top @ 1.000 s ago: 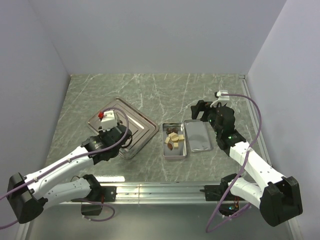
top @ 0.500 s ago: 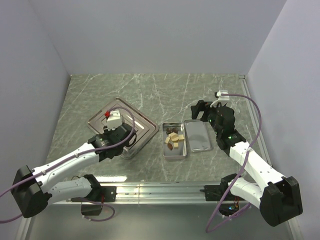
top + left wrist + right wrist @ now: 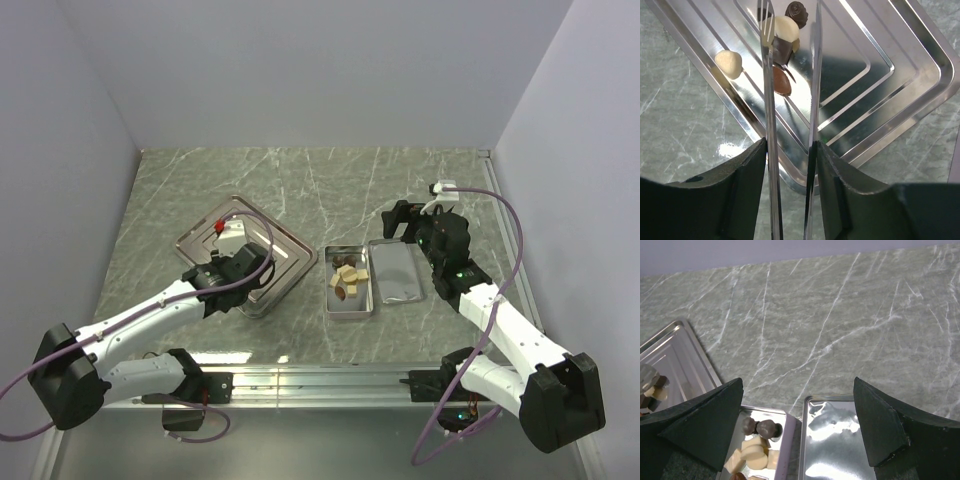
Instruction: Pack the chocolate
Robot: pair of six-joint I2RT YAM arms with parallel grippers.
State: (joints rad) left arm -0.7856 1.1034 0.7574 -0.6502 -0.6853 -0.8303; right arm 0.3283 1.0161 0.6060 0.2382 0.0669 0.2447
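Several chocolate lumps lie on the ridged steel tray [image 3: 880, 65]: a cream one [image 3: 728, 63], a cream one [image 3: 786, 27], a dark swirl [image 3: 796, 9] and a brown oval [image 3: 782, 81]. My left gripper [image 3: 790, 145] is shut on metal tongs [image 3: 768, 100], whose open blades straddle the brown oval and the dark piece beyond it. In the top view it [image 3: 250, 262] hangs over the tray [image 3: 290, 255]. The open tin [image 3: 352, 312] holds more chocolate [image 3: 757, 452]. My right gripper [image 3: 800, 430] is open and empty above the tin and its lid.
The tin's lid [image 3: 397, 270] lies silver side up right of the tin; it also shows in the right wrist view [image 3: 840, 450]. White walls close the marble table on three sides. A metal rail [image 3: 320, 378] runs along the near edge.
My left arm has swung right and forward, bringing the tongs further over the tray. The right arm has not moved.
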